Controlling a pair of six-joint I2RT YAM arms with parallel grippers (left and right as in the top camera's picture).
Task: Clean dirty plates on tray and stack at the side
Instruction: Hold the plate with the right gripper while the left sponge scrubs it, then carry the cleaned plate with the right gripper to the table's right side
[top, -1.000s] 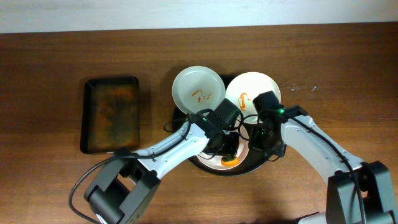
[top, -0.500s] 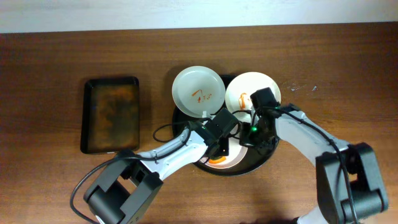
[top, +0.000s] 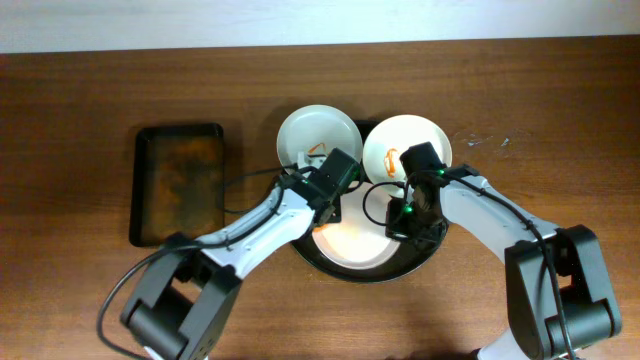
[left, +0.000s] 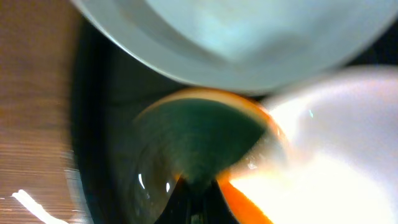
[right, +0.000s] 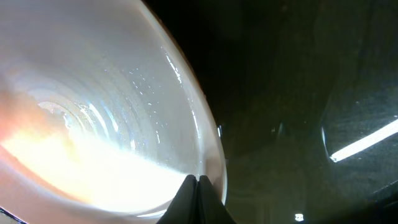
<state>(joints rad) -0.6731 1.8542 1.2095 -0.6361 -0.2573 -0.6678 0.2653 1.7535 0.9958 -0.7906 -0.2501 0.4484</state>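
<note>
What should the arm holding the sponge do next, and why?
Probably sweep the sponge across the front plate. The left gripper holds it at that plate's edge, and the right gripper is resting against the plate just inside its rim, seemingly steadying it for wiping. Glare hides whether stains remain.

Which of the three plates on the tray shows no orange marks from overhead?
The front plate, lowest in the overhead view, looks plain white. The back-left plate and back-right plate each carry orange smears.
</note>
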